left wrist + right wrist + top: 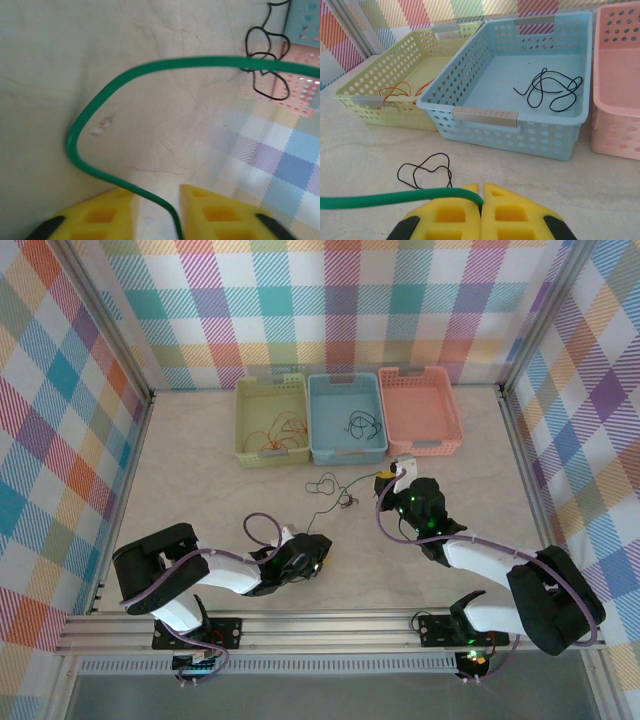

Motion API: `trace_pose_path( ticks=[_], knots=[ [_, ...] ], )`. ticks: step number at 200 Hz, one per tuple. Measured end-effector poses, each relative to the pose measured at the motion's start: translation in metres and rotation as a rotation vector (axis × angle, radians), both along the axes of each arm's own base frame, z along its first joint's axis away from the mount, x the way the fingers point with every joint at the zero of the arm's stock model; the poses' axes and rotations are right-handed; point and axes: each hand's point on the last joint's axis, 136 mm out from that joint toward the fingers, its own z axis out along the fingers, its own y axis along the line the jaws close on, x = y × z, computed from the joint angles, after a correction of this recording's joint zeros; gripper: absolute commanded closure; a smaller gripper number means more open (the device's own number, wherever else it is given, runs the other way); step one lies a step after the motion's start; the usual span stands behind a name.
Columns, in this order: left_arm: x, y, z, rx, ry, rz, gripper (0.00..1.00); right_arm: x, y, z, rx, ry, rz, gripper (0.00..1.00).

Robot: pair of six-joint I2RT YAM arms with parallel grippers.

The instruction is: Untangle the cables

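Counting three baskets point(347, 453), one green cable point(370, 201)

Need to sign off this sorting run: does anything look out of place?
Yes. A black cable lies loose on the table before the blue basket, which holds another black one. It crosses the green cable, which runs from the shut right claw to the left claw, in no basket.

overhead view looking down on table point(200, 470), wrist views low and close, both sharing green cable point(200, 61)
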Motion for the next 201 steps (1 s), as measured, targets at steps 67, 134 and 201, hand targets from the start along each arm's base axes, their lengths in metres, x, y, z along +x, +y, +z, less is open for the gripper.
trace_pose_path(
  ticks=[67, 134, 201],
  knots=[
    [-0.009, 0.033, -0.004, 0.228, -0.039, -0.080, 1.00, 0.008, -0.015, -0.001, -0.018, -0.007, -0.099, 1.00],
    [-0.019, 0.099, 0.081, 0.524, -0.286, -0.224, 1.00, 0.016, -0.050, -0.014, -0.015, 0.048, -0.278, 1.00],
    [-0.035, 0.160, 0.118, 0.622, -0.416, -0.216, 1.00, 0.016, -0.058, -0.033, 0.022, 0.135, -0.314, 1.00]
  ],
)
